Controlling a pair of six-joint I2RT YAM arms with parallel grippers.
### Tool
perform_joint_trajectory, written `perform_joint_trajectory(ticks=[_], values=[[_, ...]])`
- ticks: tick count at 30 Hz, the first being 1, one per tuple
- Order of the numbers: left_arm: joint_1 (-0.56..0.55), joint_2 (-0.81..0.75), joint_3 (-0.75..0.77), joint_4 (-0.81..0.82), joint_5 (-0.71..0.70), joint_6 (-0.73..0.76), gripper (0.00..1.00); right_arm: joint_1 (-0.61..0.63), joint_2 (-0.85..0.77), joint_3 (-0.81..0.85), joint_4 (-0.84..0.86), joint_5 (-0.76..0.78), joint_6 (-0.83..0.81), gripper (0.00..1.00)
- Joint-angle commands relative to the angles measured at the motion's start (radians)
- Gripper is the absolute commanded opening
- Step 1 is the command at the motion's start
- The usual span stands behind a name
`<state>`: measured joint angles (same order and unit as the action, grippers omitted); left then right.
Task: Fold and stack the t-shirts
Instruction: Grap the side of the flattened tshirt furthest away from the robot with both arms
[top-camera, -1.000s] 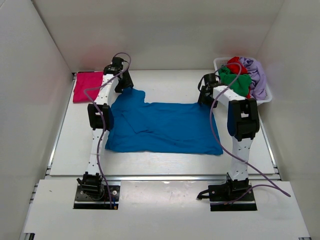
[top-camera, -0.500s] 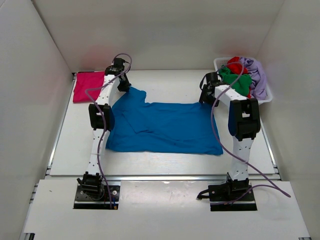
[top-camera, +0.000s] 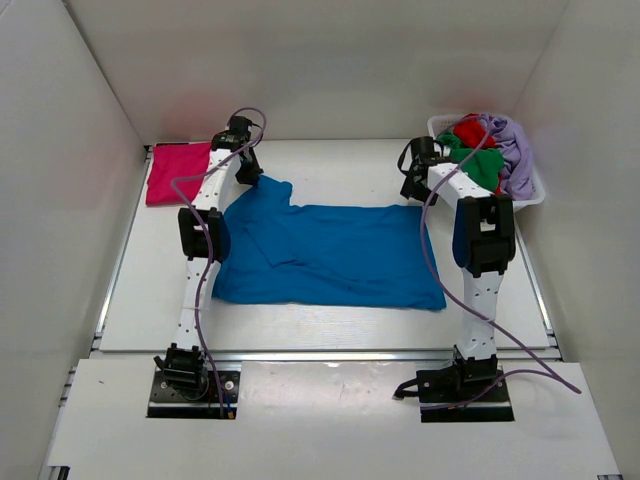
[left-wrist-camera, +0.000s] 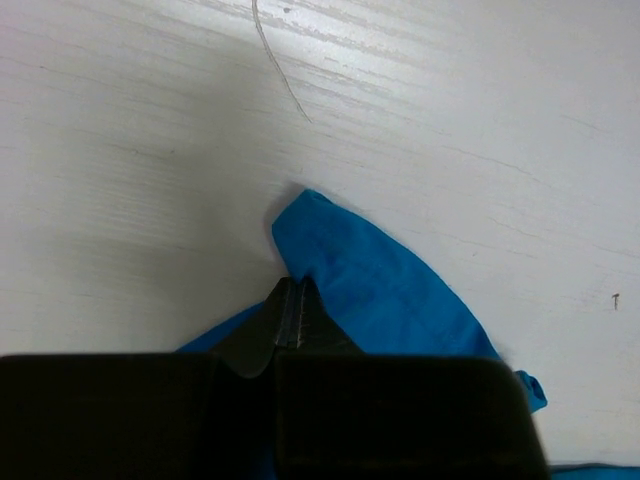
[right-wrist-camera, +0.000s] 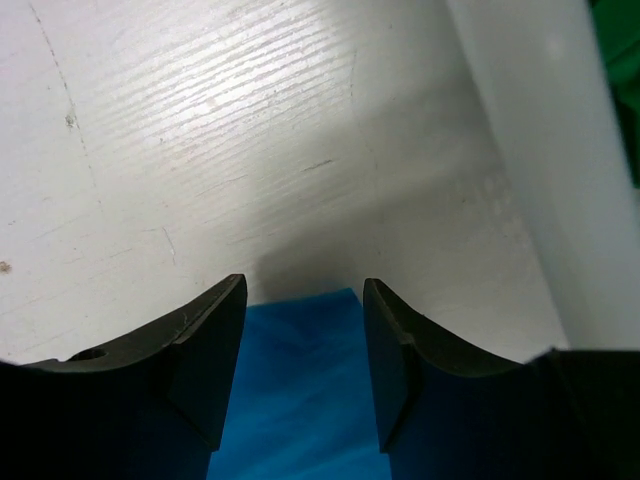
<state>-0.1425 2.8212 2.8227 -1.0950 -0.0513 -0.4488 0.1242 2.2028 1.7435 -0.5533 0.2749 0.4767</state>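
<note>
A bright blue t-shirt (top-camera: 330, 255) lies spread flat in the middle of the table. My left gripper (top-camera: 250, 173) is at its far left corner, and in the left wrist view its jaws (left-wrist-camera: 297, 287) are shut on the edge of the blue fabric (left-wrist-camera: 385, 285). My right gripper (top-camera: 411, 190) hangs over the far right corner. In the right wrist view it (right-wrist-camera: 304, 288) stands open, with the blue corner (right-wrist-camera: 300, 360) lying flat between the two fingers, unpinched. A magenta-pink t-shirt (top-camera: 175, 170) lies folded at the far left.
A white lattice basket (top-camera: 536, 192) at the far right holds green (top-camera: 482, 166), red (top-camera: 467, 128) and lavender (top-camera: 512, 150) shirts. In the right wrist view its white wall (right-wrist-camera: 530, 170) runs close beside the right finger. White walls enclose the table.
My left gripper has closed on the blue shirt's far left corner. The right gripper has shifted slightly farther back over the far right corner, its jaws a little narrower.
</note>
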Motion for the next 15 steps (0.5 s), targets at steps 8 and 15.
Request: perform_joint_trajectory(ticks=[8, 15], values=[[0.012, -0.086, 0.018, -0.074, 0.025, 0.016, 0.00, 0.002, 0.002, -0.033, -0.065, 0.032, 0.063, 0.48], [0.029, -0.105, 0.017, -0.078, 0.038, 0.024, 0.00, -0.001, 0.011, -0.021, -0.085, -0.006, 0.050, 0.06]])
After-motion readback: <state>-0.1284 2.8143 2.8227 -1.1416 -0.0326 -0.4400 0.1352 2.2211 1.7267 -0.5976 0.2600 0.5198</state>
